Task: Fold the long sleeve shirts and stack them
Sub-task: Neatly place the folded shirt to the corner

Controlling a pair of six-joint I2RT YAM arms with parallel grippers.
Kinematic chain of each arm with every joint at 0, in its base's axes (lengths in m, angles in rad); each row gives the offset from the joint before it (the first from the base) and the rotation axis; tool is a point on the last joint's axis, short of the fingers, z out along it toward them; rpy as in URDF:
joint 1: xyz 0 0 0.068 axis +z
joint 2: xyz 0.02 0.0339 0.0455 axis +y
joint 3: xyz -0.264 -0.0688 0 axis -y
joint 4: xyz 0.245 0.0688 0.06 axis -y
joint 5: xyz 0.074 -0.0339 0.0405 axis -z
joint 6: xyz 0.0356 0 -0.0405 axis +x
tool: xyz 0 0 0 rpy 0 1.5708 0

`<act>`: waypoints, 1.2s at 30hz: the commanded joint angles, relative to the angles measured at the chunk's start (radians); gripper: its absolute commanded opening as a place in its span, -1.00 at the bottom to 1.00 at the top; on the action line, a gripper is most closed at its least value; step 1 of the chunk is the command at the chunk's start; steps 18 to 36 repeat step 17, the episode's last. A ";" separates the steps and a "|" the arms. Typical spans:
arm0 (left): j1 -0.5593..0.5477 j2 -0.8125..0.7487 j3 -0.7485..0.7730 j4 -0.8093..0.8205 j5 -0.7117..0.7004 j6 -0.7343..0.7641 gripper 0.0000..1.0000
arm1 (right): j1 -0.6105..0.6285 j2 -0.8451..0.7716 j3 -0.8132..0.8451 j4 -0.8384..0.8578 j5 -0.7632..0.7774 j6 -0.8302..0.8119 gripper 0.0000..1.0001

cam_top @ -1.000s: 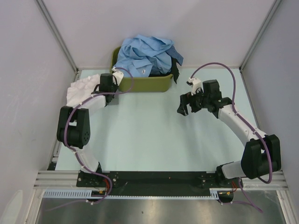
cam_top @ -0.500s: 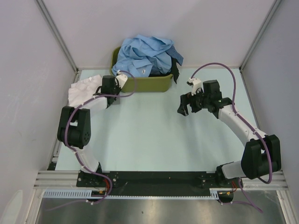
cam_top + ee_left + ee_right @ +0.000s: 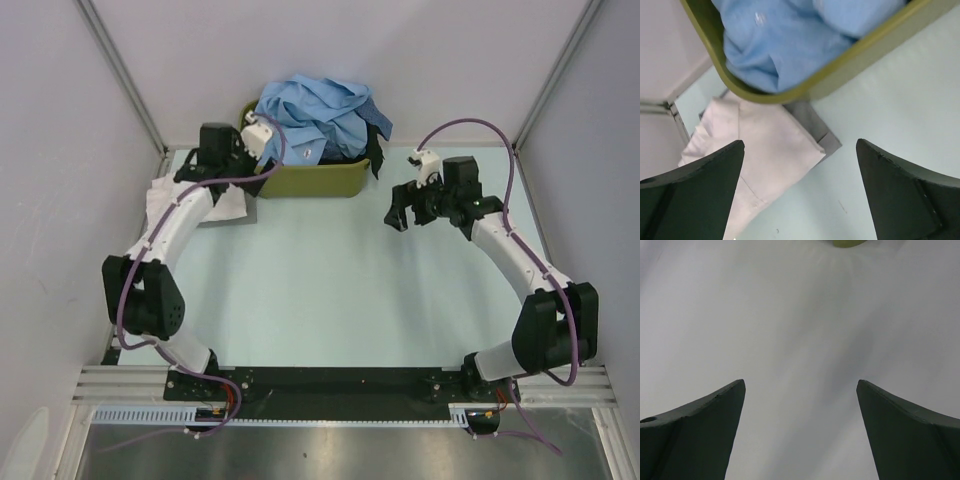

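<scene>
Left wrist view: white shirt [image 3: 760, 155] lies under the wide-open, empty left tool [image 3: 800, 145], stretched diagonally away from the tub [image 3: 865, 57] corner.

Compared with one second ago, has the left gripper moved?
Yes. The left gripper has left the white shirt and shifted toward the back wall, beside the olive tub's left end, now open.

Bright even light, faint shadows, wrist views slightly soft.

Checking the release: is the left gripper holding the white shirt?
No, the left gripper is open and empty, with the white shirt lying below it.
</scene>
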 commanded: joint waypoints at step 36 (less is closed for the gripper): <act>-0.163 -0.185 -0.143 -0.239 0.152 -0.357 0.99 | -0.176 -0.059 -0.055 -0.098 0.015 -0.062 0.99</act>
